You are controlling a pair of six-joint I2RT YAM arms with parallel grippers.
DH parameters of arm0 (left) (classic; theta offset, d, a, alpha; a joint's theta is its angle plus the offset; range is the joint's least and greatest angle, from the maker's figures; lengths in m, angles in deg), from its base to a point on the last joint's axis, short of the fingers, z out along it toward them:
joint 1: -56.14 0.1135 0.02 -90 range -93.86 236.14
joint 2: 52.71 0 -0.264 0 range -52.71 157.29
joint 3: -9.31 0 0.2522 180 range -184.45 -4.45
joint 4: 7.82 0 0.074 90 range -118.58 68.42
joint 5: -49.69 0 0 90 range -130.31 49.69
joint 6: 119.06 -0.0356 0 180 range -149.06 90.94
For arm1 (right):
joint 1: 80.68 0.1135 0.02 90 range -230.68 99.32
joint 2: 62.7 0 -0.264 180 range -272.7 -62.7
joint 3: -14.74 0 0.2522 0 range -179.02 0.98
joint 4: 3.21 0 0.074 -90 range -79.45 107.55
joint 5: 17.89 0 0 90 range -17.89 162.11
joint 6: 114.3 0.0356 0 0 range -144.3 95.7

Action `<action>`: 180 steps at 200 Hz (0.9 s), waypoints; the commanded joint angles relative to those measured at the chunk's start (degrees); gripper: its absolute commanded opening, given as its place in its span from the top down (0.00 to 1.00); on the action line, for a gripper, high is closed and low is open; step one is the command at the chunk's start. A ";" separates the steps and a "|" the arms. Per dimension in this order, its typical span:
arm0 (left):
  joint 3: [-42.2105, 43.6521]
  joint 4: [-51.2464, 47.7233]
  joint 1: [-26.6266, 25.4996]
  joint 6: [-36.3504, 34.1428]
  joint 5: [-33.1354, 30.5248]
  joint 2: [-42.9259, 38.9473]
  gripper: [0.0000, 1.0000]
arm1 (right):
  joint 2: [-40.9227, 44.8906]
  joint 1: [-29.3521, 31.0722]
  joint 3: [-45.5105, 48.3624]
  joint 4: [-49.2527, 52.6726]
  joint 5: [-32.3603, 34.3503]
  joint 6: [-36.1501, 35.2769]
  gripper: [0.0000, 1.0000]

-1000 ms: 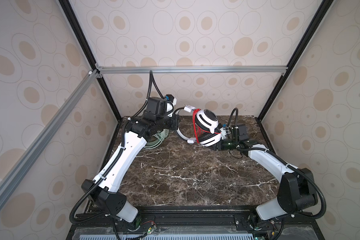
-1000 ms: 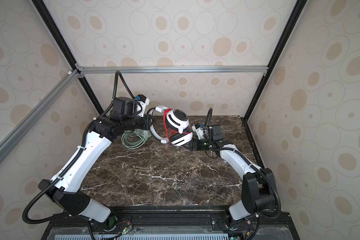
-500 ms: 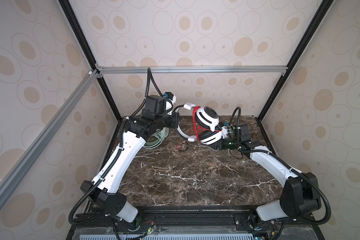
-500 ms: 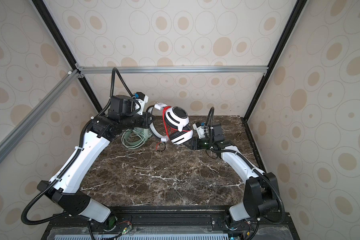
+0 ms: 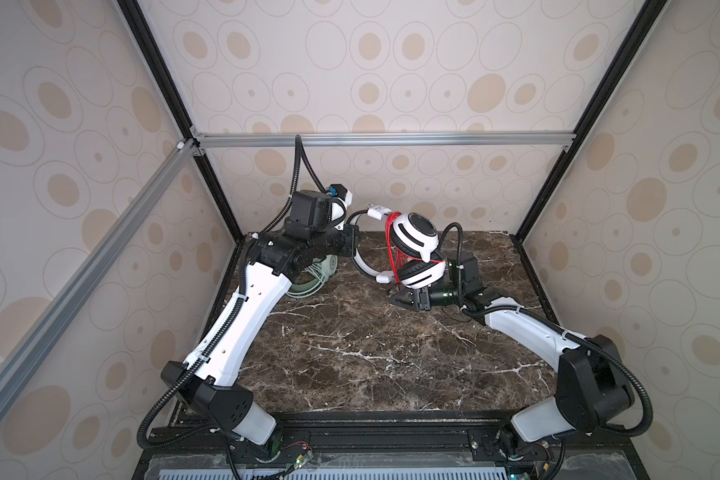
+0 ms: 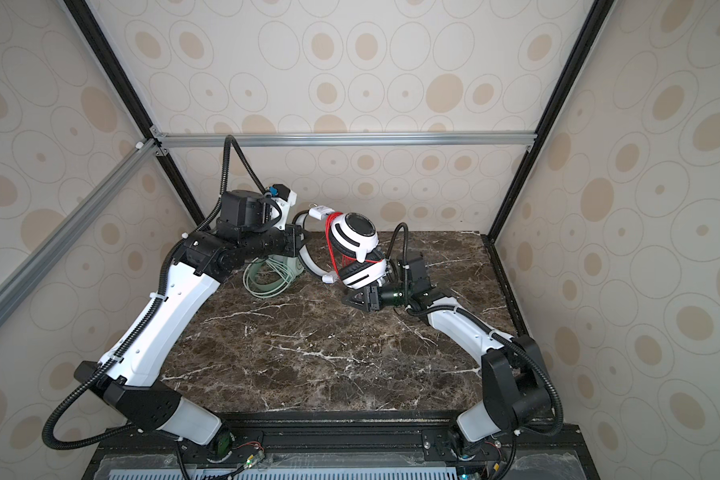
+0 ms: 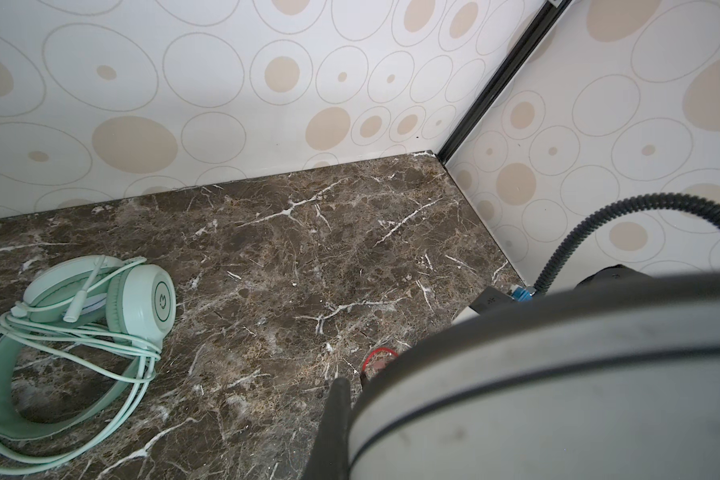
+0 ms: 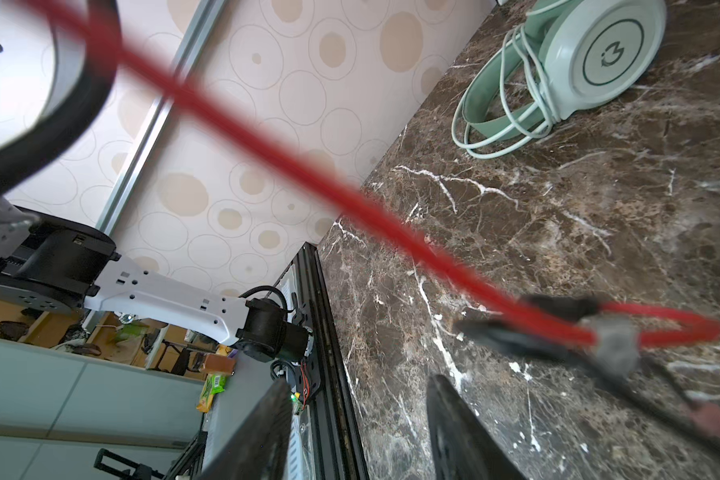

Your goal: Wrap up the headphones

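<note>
Just shifted right gripper (image 5: 396,298) under white-and-black headphones (image 5: 416,237), half-open, empty. Still clamping headband (image 5: 359,262) with left gripper (image 5: 352,248). Tuck red cable (image 5: 391,245) next.

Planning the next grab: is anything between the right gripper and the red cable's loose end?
Nothing visible. In the right wrist view the right gripper stands open with the red cable just beyond it, no object between. The mint headphones lie farther off, out of the path.

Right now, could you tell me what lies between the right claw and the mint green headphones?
Only bare marble table, as the right wrist view shows; the blurred red cable crosses in front.
</note>
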 commanded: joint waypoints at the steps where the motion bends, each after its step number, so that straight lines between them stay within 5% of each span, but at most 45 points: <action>1: -3.54 1.87 -0.44 2.21 1.83 -1.92 1.00 | 2.15 -0.05 0.73 -2.35 -0.75 0.64 0.46; 123: -4.06 1.87 -0.66 2.64 2.10 -1.67 1.00 | -1.58 2.22 -0.87 -6.75 5.79 4.16 0.43; 150: -4.50 1.51 -0.68 2.73 2.09 -1.74 1.00 | -1.93 2.47 -0.68 -8.12 6.55 4.50 0.59; 180: -4.83 1.07 -0.68 2.99 0.71 -1.67 1.00 | -1.30 3.44 -0.60 -6.51 6.84 2.08 0.94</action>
